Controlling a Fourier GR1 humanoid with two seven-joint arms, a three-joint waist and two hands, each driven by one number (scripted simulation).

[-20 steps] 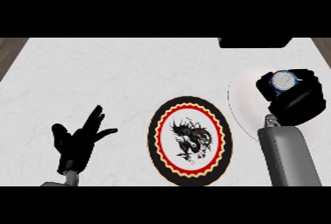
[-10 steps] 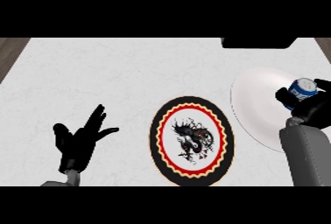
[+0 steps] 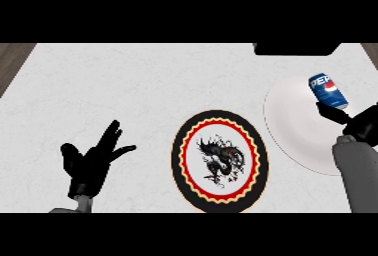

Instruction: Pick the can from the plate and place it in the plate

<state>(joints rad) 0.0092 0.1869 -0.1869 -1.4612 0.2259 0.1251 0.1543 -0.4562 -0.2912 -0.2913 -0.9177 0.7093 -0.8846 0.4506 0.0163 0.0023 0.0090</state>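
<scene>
A blue Pepsi can (image 3: 328,90) leans tilted over the far right part of a plain white plate (image 3: 291,125). My right hand (image 3: 353,120) reaches in from the right edge, its fingers open beside the can's lower end and partly cut off by the edge. A black plate (image 3: 220,161) with a red and cream scalloped ring and a dragon design lies at the counter's middle, just left of the white plate. My left hand (image 3: 90,161) rests open at the lower left, fingers up, holding nothing.
A dark object (image 3: 295,48) sits at the counter's far edge, above the white plate. The pale counter top (image 3: 125,85) stretches to the left, and a strip of wooden floor (image 3: 13,55) shows at the upper left corner.
My right hand has drawn toward the right edge, away from the can, which now shows its side label and leans over. The left hand and both plates have stayed put.
</scene>
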